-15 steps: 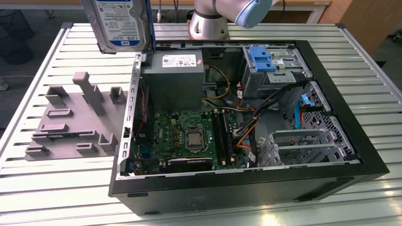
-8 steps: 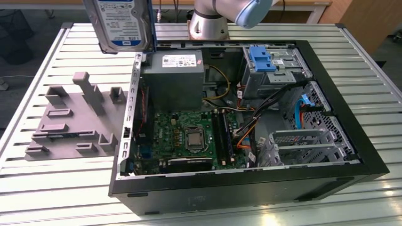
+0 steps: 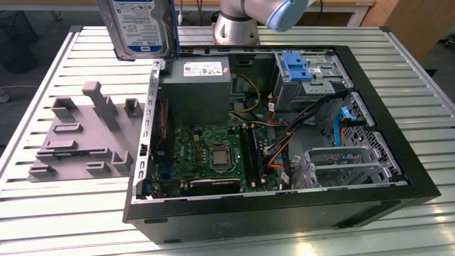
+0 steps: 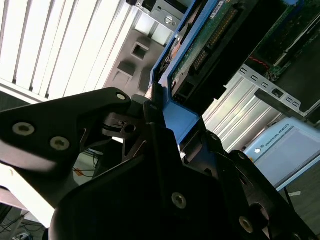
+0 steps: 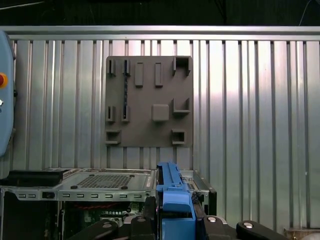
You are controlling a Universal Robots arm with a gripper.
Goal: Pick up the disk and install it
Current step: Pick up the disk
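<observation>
Claw: I am clamping my claw [image 4: 177,122] narrow on the disk. My black fingers [image 4: 150,107] are pressing its blue side rail [image 4: 182,117] from both sides.
Grip from above: in the first wrist view the blue side rail [image 5: 172,200] is sitting upright between my two fingers, and the claw [image 5: 175,215] is closing on it.
Disk: I am holding the disk [image 3: 138,26] up in the air, roughly upright, with its blue-and-white label facing the exterior camera. It is hanging over the far corner of the computer case at the exterior view's left, and nothing but my claw is touching it.
Disk underside: in the second wrist view its green circuit board [image 4: 210,40] is showing.
Computer case: the computer case [image 3: 398,176] is lying open on the slatted metal bench [image 3: 71,213], with its inside facing up.
Inside the case: a grey power supply box [image 3: 195,90] with a white sticker is sitting at the far side. A green motherboard [image 3: 213,154] is lying nearer the camera, and a blue bracket [image 3: 295,66] is sitting in the far bay at the exterior view's right. A perforated metal cage [image 3: 341,162] is standing near the front corner on that side, and cables are running between them.
Fixture board: a grey fixture board [image 3: 85,133] with pegs and pockets is lying flat on the bench just beside the case, at the exterior view's left. In the first wrist view it is lying beyond the case edge.
Arm: my arm's base [image 3: 238,24] is standing at the far edge of the bench, behind the case.
</observation>
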